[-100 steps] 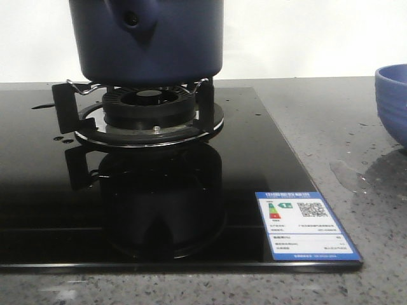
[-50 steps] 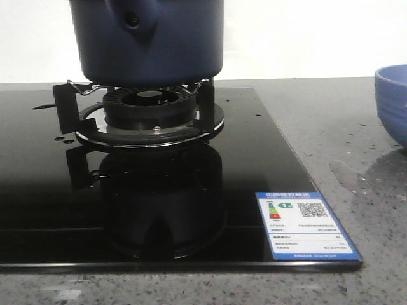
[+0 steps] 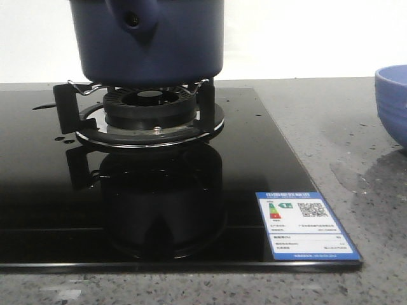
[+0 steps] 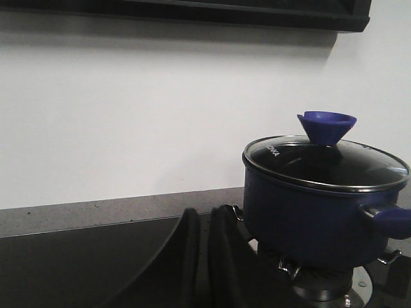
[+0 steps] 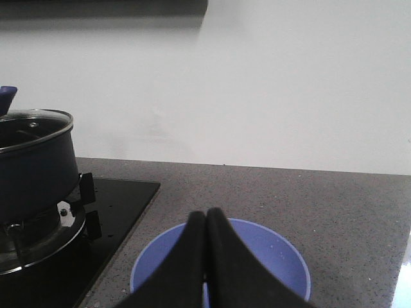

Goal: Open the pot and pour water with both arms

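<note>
Matte navy pot [image 3: 147,39] sat on black burner [image 3: 150,108] of glossy glass hob [image 3: 38,190]. In left wrist view: glass lid [image 4: 326,160] with steel rim, funnel-shaped blue knob [image 4: 327,126], unreadable white lettering. Front view alone showed blue-edged energy label [image 3: 306,224] with QR code. Ribbed blue bowl [image 5: 221,263] on speckled counter [image 5: 334,212]. Left gripper [image 4: 200,256] nearly closed, right gripper [image 5: 205,256] pressed together, both empty.

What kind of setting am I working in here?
Most likely a kitchen counter: a lidded pot sits on a gas burner in a black glass hob, with a blue bowl on the speckled worktop.
</note>
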You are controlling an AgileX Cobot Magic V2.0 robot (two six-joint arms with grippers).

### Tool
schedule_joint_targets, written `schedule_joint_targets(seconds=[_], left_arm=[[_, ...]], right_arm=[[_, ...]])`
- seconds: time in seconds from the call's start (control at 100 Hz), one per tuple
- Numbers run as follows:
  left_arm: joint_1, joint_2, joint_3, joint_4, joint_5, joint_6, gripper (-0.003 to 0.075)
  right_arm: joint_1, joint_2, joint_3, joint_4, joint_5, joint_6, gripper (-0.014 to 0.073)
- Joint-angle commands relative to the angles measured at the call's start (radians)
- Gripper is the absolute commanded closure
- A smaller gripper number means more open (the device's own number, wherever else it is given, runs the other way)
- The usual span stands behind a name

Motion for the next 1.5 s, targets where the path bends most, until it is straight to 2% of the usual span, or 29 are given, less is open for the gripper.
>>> schedule_joint_targets(seconds=[0.0,0.78,0.88,0.91,0.95,1.0,1.03,1.05,1.1,1.12,1.17,1.22,1.35,1.49], left_arm=[[-0.008,0.006,-0.025,-0.028,0.022,-0.009,0.0741],[-0.008,0.006,-0.025,-0.024,0.02,-0.009,0.0741],[-0.008,0.006,-0.027,0.09,0.018,-0.016,0.0741],[-0.008,0.006,-0.027,0.211,0.023,-0.061,0.0741],[-0.008,0.006,-0.025,0.388,0.025,-0.226,0.0741],[-0.008,0.006,-0.021,0.699,0.014,-0.519,0.0741],[-0.008,0.006,-0.013,0.947,0.007,-0.757,0.0741],[-0.007,0.006,-0.006,1.095,0.002,-0.852,0.0741],[0.002,0.006,0.016,1.387,-0.003,-1.188,0.0741],[0.007,0.006,0.026,1.481,-0.003,-1.255,0.0741],[0.04,0.003,0.054,1.609,0.008,-1.437,0.0741],[0.082,0.0,0.081,1.628,0.039,-1.492,0.0741],[0.204,-0.04,0.16,1.647,0.129,-1.502,0.0741],[0.305,-0.123,0.254,1.668,0.139,-1.505,0.0741]], right_arm=[[0.003,0.011,-0.02,0.01,-0.087,-0.014,0.0658],[0.003,0.011,-0.02,0.01,-0.087,-0.014,0.0658],[0.003,0.011,-0.02,0.01,-0.087,-0.014,0.0658],[0.003,0.011,-0.02,0.01,-0.087,-0.014,0.0658],[0.003,0.011,-0.02,0.01,-0.087,-0.014,0.0658],[0.003,0.011,-0.02,0.01,-0.087,-0.014,0.0658],[0.003,0.011,-0.02,0.01,-0.087,-0.014,0.0658],[0.003,0.011,-0.02,0.01,-0.087,-0.014,0.0658],[0.003,0.011,-0.02,0.01,-0.087,-0.014,0.0658],[0.003,0.011,-0.02,0.01,-0.087,-0.014,0.0658],[0.003,0.011,-0.02,0.01,-0.087,-0.014,0.0658],[0.003,0.011,-0.02,0.01,-0.087,-0.014,0.0658],[0.003,0.011,-0.02,0.01,-0.087,-0.014,0.0658],[0.003,0.011,-0.02,0.01,-0.087,-0.014,0.0658]])
